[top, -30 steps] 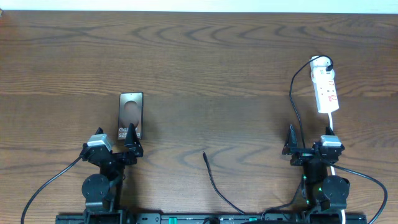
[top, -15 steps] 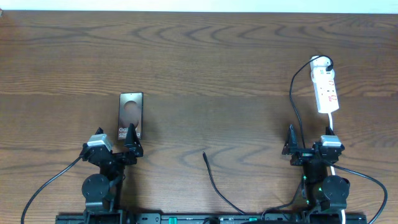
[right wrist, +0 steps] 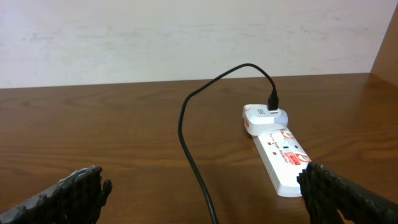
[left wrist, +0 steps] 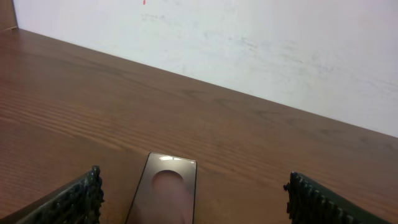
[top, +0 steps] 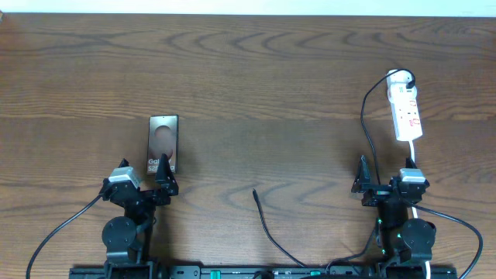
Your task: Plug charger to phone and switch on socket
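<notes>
Wooden table (top: pixel 248 70), phone (top: pixel 163 139) by spread left pincer (top: pixel 143 177), socket (top: pixel 405 112) beyond spread right pincer (top: pixel 386 182), charger (top: pixel 261 213) between.

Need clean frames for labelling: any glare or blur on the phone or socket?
Overhead: phone sharp, a pale sheen on its face; socket bright, red marks tiny. Left wrist: glare patch at the phone's far end. Right wrist: socket crisp.
</notes>
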